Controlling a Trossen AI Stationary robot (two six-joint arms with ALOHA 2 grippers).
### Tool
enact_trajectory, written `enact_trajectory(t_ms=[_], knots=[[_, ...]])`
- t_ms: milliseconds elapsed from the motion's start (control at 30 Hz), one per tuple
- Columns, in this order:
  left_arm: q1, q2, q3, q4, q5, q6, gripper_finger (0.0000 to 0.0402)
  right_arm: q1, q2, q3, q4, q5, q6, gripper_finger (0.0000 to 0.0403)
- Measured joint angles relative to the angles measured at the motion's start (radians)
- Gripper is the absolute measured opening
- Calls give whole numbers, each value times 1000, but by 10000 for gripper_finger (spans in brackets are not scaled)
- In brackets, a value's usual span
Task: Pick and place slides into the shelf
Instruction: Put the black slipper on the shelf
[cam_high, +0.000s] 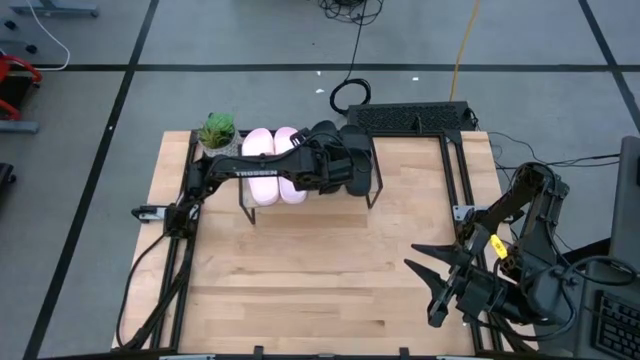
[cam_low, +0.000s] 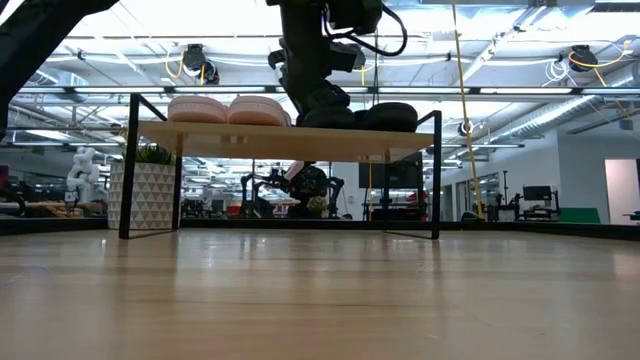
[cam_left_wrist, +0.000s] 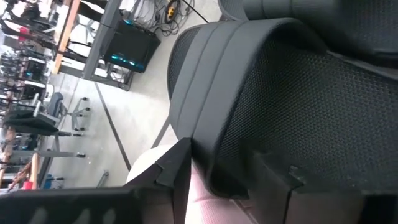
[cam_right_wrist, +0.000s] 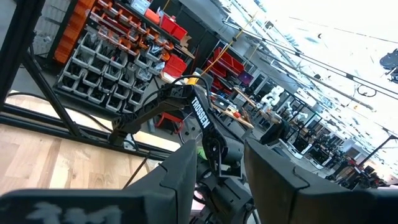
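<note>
High view shows the shelf (cam_high: 372, 192) at the back of the table (cam_high: 300, 290), with the pink pair of slides (cam_high: 272, 165) lying side by side on its left half and the black slides (cam_high: 352, 160) on its right half. Over them the left arm stretches from the table's left edge, its left gripper (cam_high: 335, 165) down on a black slide; in the left wrist view its fingers (cam_left_wrist: 177, 168) sit either side of the mesh strap (cam_left_wrist: 280, 87), opening to let go of it. A potted plant (cam_high: 217, 131) stands just beside the shelf's left end. Well apart at the table's front right, the right gripper (cam_high: 430, 275) waits with fingers spread.
</note>
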Motion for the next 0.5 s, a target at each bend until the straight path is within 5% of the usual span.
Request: enact_trajectory(t_ms=[500], knots=[[-2, -16, 11, -34, 84, 12, 154, 0, 0, 0, -23, 0, 37, 123]])
